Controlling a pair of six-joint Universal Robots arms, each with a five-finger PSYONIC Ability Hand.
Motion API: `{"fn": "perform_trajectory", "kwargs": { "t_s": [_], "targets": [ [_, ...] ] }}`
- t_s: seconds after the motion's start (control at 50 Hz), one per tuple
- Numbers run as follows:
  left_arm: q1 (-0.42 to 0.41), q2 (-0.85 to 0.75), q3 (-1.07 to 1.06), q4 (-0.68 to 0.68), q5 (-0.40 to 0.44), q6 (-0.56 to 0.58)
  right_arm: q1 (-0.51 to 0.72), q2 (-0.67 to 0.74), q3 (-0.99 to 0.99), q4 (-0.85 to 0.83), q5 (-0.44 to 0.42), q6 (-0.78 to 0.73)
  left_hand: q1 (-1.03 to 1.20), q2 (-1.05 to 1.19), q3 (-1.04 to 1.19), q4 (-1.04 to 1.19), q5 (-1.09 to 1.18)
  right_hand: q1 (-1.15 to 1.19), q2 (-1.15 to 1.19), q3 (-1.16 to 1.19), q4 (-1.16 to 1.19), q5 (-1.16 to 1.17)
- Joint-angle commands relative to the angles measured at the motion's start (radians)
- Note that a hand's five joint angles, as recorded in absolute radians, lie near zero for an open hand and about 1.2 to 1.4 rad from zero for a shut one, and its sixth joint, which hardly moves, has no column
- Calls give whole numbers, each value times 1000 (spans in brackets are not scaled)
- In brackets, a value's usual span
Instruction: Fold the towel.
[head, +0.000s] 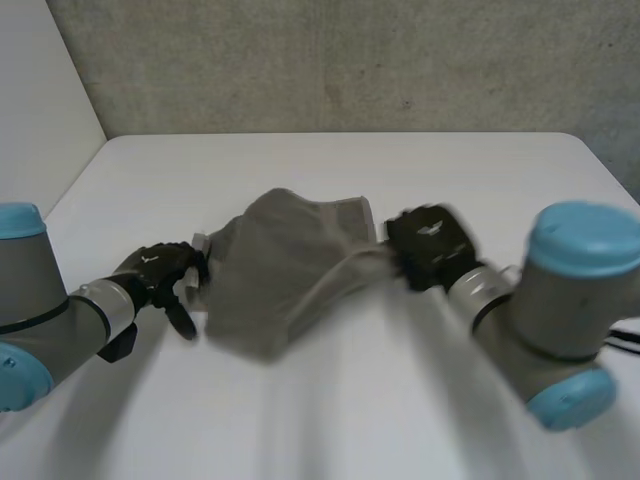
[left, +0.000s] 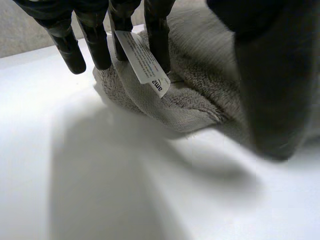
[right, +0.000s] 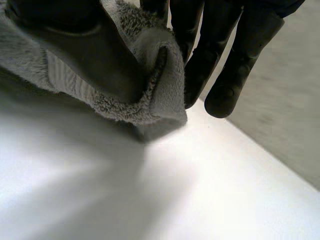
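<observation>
Sitting bunched mid-counter, grey towel tented up between both hands. Right hand pinches its right edge, thumb against fingers. Left hand pinches the left corner, beside the white label.
</observation>
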Motion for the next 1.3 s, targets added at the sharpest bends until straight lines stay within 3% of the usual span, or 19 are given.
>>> {"fn": "perform_trajectory", "kwargs": {
  "t_s": [0.02, 0.06, 0.52, 0.62, 0.84, 1.0, 1.3],
  "targets": [
    [-2, 14, -8, 0, 14, 0, -218, -25, 4, 48, 35, -149, -82, -72, -74, -76, -47, 71, 72, 89, 58, 65],
    [-2, 17, -11, 0, 18, 0, -264, -20, 27, 47, 34, -177, -82, -72, -74, -76, -47, 71, 72, 89, 58, 65],
    [-81, 67, -20, 41, 66, 0, -261, 3, 53, 39, 25, -157, -35, -25, -27, -29, 0, 71, 72, 89, 58, 65],
    [-99, 8, 29, 104, 60, 2, -261, 4, 55, 39, 23, -155, 15, 25, 23, 21, 50, 71, 72, 89, 58, 65],
    [-176, -129, 159, 100, 46, 5, -259, 6, 56, 38, 20, -155, 77, 87, 84, 83, 111, 71, 72, 89, 58, 65],
    [-265, -235, 274, 95, -35, 3, -259, 11, 56, 39, 20, -157, 144, 154, 152, 150, 179, 71, 72, 89, 58, 65],
    [-321, -290, 354, 74, -52, 0, -259, 12, 61, 38, 18, -157, 232, 242, 240, 238, 267, 71, 72, 89, 58, 65]
  ]
}}
